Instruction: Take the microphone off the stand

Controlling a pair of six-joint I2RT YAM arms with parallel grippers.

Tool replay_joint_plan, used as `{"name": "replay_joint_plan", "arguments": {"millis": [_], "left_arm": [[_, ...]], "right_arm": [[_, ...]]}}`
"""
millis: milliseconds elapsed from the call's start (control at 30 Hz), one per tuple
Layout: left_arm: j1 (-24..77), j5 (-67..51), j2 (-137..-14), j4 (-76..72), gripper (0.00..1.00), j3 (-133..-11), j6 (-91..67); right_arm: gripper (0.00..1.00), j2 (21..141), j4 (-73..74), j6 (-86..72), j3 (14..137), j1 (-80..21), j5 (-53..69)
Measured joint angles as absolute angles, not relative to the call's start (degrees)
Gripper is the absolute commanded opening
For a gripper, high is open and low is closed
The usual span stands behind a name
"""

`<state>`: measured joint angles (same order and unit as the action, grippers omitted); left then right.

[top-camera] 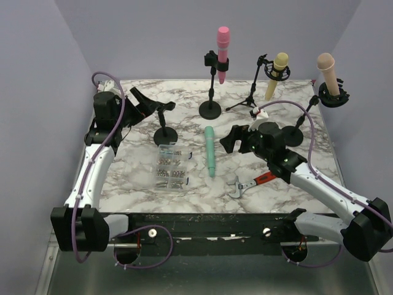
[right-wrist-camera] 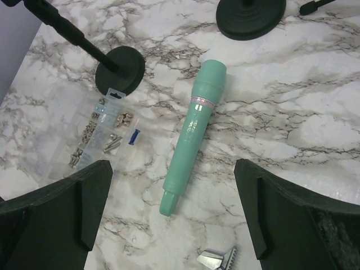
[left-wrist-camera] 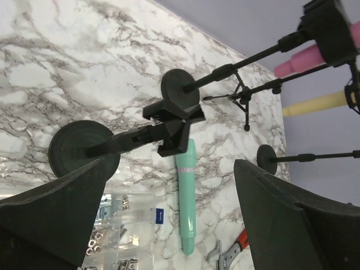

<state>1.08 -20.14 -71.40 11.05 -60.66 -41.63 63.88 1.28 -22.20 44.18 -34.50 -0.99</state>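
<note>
A green microphone (top-camera: 210, 150) lies flat on the marble table (top-camera: 184, 98), free of any stand; it also shows in the left wrist view (left-wrist-camera: 187, 197) and the right wrist view (right-wrist-camera: 194, 135). An empty black stand (top-camera: 164, 126) with its clip (left-wrist-camera: 174, 126) stands to its left. My left gripper (top-camera: 142, 101) is open and empty, raised near that clip (left-wrist-camera: 177, 225). My right gripper (top-camera: 233, 138) is open and empty above the green microphone's lower end (right-wrist-camera: 174, 219). A pink microphone (top-camera: 222, 46), a yellow one (top-camera: 277, 74) and a beige one (top-camera: 327, 72) sit in stands at the back.
A clear box of screws (top-camera: 171, 167) lies left of the green microphone. A red-handled wrench (top-camera: 249, 183) lies near the front right. Round stand bases (top-camera: 210, 109) and a tripod (top-camera: 249, 101) stand at the back.
</note>
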Motion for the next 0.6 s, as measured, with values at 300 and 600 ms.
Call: {"name": "replay_joint_plan", "arguments": {"millis": [300,600], "left_arm": [[3.7,-21.7,-62.9,8.5,0.98,-61.6,-35.3],[8.0,-27.7,-63.9,7.4,0.98,-63.9,-29.5]], "right_arm": [[1.0,64.4,2.5,-28.6,45.0,-34.5,-8.0],[1.0,71.9,10.8,-29.0,57.4,-34.5,-15.5]]}}
